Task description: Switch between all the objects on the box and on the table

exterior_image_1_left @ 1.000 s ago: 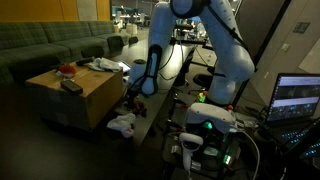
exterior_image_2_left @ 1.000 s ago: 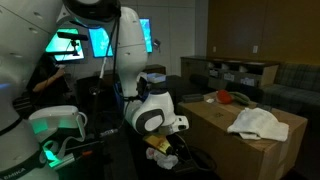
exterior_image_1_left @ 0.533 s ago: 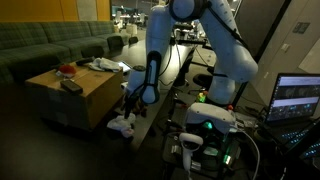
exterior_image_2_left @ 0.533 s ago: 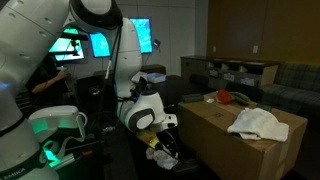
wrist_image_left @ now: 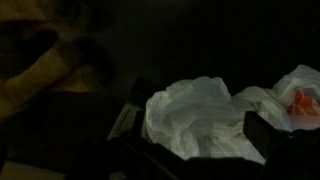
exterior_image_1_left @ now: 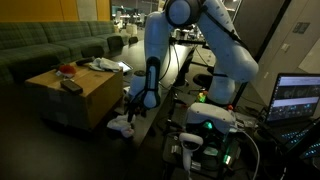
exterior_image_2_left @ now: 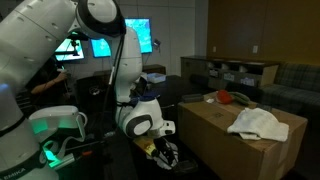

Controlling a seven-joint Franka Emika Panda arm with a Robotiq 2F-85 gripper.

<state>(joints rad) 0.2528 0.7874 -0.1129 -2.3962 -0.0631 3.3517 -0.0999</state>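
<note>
Lower now than a second ago, the gripper [exterior_image_1_left: 130,108] has come down over a white plastic bag on the black table [exterior_image_1_left: 150,128]. In the wrist view its two dark fingers [wrist_image_left: 262,138] stand wide apart, with the bag [wrist_image_left: 195,115] between them. They are not squeezing it. The bag is soft and crumpled, with many folds. Another bit of white plastic with an orange spot [wrist_image_left: 298,100] lies just beside it. The bag sits near the table's edge, on the side of the tan box [exterior_image_1_left: 75,105]. The box stands on the table, and in an exterior view the gripper [exterior_image_2_left: 158,150] hangs close to the box's flat side [exterior_image_2_left: 225,150]. The box has straight edges and a flat top. On top lie a red soft thing [exterior_image_1_left: 67,69], a black block [exterior_image_1_left: 71,87] near the front edge, and a rumpled white rag [exterior_image_2_left: 258,122]. Behind the box stands a green sofa [exterior_image_1_left: 45,40].
</note>
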